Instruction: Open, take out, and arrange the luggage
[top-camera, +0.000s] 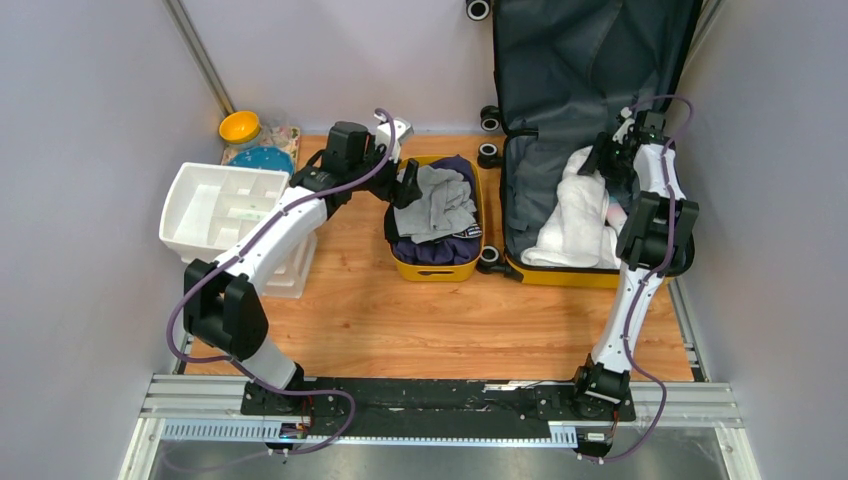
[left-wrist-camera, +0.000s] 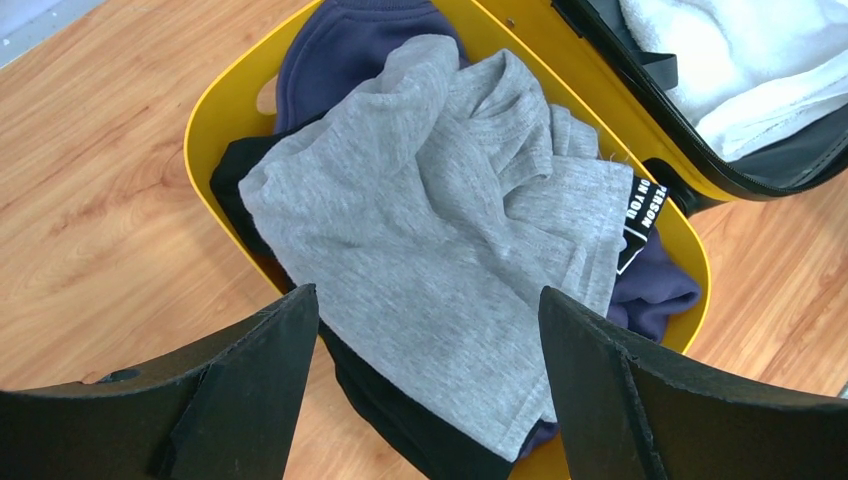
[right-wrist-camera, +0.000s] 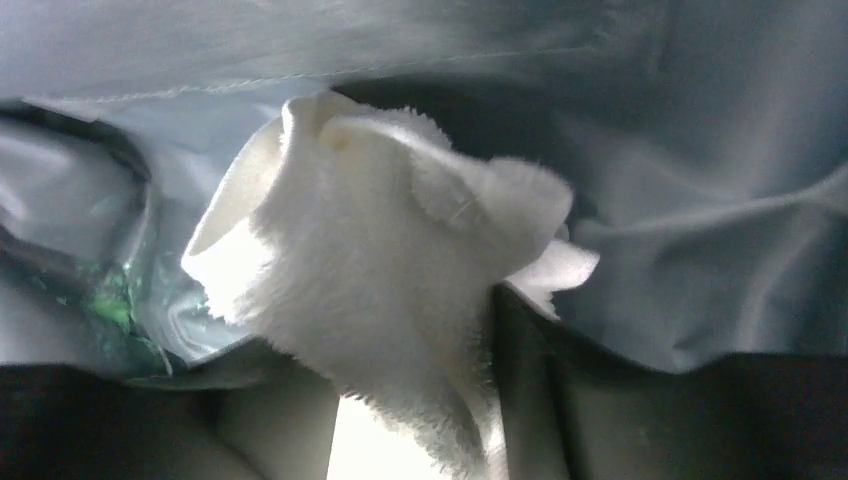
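Observation:
The luggage (top-camera: 560, 275) lies open at the back right, its yellow shell on the table and its dark grey lined lid (top-camera: 590, 60) leaning against the wall. A white towel (top-camera: 575, 215) lies in the lower half. My right gripper (top-camera: 612, 155) reaches into the shell's far end. In the right wrist view it (right-wrist-camera: 400, 400) is closing on a bunched fold of the towel (right-wrist-camera: 380, 250) in front of the grey lining (right-wrist-camera: 700, 150). My left gripper (left-wrist-camera: 428, 305) hangs open above a grey garment (left-wrist-camera: 430, 220), holding nothing.
The grey garment tops dark clothes in a yellow tub (top-camera: 432, 268) just left of the luggage. A white compartmented organiser (top-camera: 215, 205) stands at the left. Behind it are a yellow bowl (top-camera: 240, 127) and a blue dish (top-camera: 262, 160). Grey walls close in on both sides.

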